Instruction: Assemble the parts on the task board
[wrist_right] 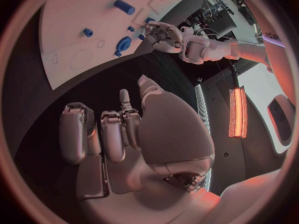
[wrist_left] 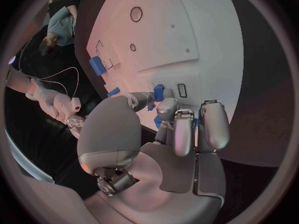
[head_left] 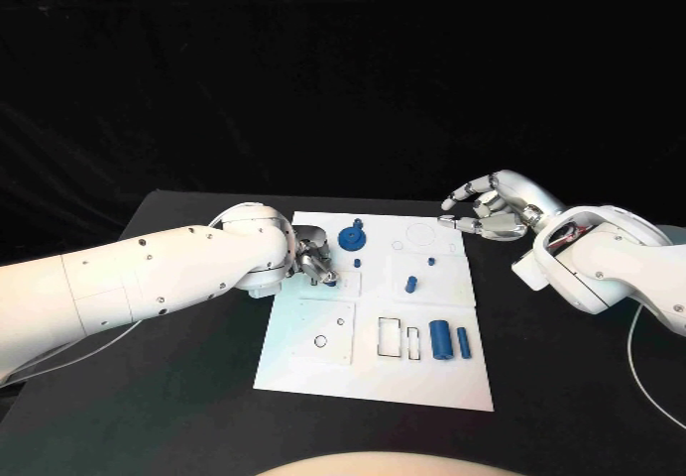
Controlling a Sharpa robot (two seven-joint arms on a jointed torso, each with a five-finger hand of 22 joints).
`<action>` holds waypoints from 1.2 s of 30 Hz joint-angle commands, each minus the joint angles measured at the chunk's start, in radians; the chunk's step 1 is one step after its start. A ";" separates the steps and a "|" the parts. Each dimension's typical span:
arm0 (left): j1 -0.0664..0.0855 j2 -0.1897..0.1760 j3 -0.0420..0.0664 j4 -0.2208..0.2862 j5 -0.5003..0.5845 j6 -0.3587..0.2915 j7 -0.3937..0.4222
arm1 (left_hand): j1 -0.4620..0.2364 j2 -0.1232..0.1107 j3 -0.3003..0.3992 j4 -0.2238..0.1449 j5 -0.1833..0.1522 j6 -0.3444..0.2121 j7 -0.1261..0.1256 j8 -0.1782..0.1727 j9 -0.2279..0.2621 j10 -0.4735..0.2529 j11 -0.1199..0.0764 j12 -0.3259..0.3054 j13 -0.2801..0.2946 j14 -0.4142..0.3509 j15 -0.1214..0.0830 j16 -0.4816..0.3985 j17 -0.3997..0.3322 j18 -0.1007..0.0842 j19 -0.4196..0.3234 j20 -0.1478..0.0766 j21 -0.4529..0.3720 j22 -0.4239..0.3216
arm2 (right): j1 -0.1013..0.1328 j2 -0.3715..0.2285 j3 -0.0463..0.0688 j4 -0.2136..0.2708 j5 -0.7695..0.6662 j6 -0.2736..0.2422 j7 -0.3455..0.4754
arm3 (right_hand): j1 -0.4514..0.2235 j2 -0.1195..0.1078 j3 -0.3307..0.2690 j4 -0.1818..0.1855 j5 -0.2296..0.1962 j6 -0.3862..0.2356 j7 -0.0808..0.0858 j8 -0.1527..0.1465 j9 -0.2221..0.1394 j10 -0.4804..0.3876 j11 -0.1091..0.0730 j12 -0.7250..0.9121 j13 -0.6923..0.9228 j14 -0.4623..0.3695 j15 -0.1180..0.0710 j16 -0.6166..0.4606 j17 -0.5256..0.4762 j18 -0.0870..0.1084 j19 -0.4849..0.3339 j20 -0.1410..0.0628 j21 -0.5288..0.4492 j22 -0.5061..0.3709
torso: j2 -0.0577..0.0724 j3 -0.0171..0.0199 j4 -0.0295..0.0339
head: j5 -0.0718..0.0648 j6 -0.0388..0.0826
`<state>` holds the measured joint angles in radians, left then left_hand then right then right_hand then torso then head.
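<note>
Task board (head_left: 375,382) with blue parts (head_left: 440,340) in its recesses; left hand (head_left: 316,262) pinching one, right hand (head_left: 491,210) loose, empty.

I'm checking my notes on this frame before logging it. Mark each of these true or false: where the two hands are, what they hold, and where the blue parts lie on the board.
1. The left hand is over the task board's left edge. True.
2. The right hand holds a blue part. False: it holds nothing and hovers beyond the board's far right corner, fingers curled.
3. A blue cylinder lies near the board's near right part, beside a thinner blue rod. True.
4. The round blue gear-like part lies off the board on the black table. False: it sits on the board, near its far edge.
</note>
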<state>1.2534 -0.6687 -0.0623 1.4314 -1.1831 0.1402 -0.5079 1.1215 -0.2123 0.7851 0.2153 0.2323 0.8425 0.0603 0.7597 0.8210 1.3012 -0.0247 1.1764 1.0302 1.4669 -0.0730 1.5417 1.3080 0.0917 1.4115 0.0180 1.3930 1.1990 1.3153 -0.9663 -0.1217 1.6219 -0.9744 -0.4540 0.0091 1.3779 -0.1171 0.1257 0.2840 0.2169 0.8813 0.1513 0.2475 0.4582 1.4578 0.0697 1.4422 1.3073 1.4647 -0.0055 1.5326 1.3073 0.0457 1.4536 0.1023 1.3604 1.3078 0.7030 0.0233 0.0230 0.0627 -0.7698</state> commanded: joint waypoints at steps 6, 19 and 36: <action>-0.001 0.014 -0.001 -0.009 0.017 0.042 0.001 | -0.014 0.016 0.163 -0.149 0.000 0.013 -0.012 0.007 0.007 0.012 -0.001 0.009 0.007 0.094 -0.011 0.007 0.226 -0.020 0.007 0.000 0.007 0.003 | -0.002 0.001 0.000 0.000 -0.011 0.014 0.005 | -0.004 0.000 0.004 0.004 0.004 0.006 -0.002 0.004 0.001 -0.003 -0.003 -0.003 0.135 0.077 0.000 -0.004 0.133 0.010 -0.003 -0.003 -0.006 0.090 | 0.001 0.0006 -0.0003 | 0.000 -0.003; -0.001 0.031 -0.001 -0.024 0.028 0.078 -0.001 | -0.047 0.018 0.149 -0.139 -0.007 0.025 -0.021 0.016 0.014 0.023 -0.007 0.017 0.014 0.095 -0.016 0.010 0.232 -0.021 0.010 -0.001 0.010 0.011 | -0.004 0.000 0.000 0.000 -0.010 0.015 0.005 | -0.004 0.000 0.004 0.004 0.004 0.006 -0.002 0.004 0.001 -0.003 -0.003 -0.003 0.135 0.077 0.000 -0.004 0.133 0.010 -0.003 -0.003 -0.006 0.090 | 0.000 -0.0002 0.0005 | -0.005 -0.008; -0.002 0.042 -0.002 -0.042 0.029 0.083 -0.003 | -0.107 0.013 0.085 -0.100 -0.017 0.041 -0.032 0.017 0.017 0.031 -0.016 0.022 0.019 0.096 -0.023 0.012 0.234 -0.023 0.014 -0.007 0.013 0.021 | -0.004 -0.003 0.000 0.003 -0.007 0.012 0.008 | -0.009 0.000 0.003 0.004 0.004 0.006 -0.002 0.005 0.001 -0.003 -0.003 -0.004 0.134 0.077 -0.001 -0.005 0.131 0.010 -0.004 -0.003 -0.008 0.088 | 0.000 0.0001 0.0000 | -0.007 -0.011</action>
<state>1.2580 -0.6339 -0.0600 1.3876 -1.1748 0.1871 -0.5194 1.0171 -0.2038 0.8309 0.1634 0.2200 0.8681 0.0496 0.7746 0.8368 1.3251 -0.0402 1.1959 1.0482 1.4669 -0.0876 1.5490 1.3077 0.0759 1.4188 0.0106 1.4008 1.2184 1.3119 -0.9688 -0.1219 1.6229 -0.9747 -0.4520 0.0095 1.3780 -0.1172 0.1257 0.2840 0.2168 0.8813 0.1513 0.2475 0.4577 1.4578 0.0697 1.4422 1.3078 1.4647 -0.0055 1.5326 1.3079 0.0457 1.4536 0.1023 1.3556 1.3073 0.7030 0.0232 0.0233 0.0556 -0.7805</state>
